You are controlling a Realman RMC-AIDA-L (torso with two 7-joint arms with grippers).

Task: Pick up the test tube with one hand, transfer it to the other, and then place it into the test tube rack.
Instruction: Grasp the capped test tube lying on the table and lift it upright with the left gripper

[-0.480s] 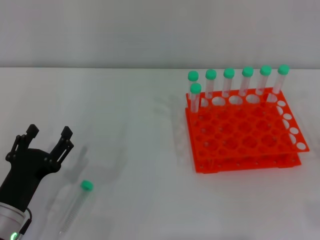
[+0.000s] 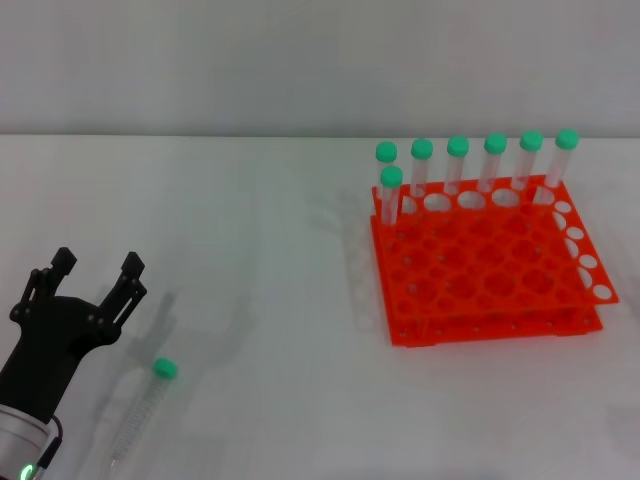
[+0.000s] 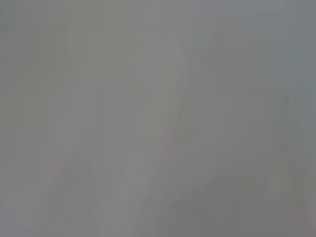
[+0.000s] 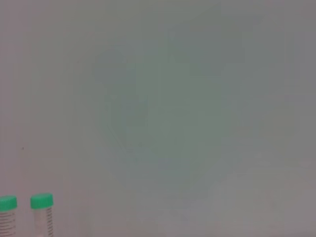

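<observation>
Left wrist view: featureless grey blur. Black two-finger left gripper [image 2: 95, 272]: silver arm cut off at head view's lower left. Two green-capped clear tubes [image 4: 41, 215] cut by right wrist view's bottom edge.

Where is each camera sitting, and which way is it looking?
Head view: on the robot's head, looking forward and down at the table, the test tube rack, the loose test tube and the open left gripper.
Left wrist view: on the left wrist, showing only plain grey.
Right wrist view: on the right wrist; two green-capped tubes show, no gripper.
Shared: green-capped tubes.
</observation>
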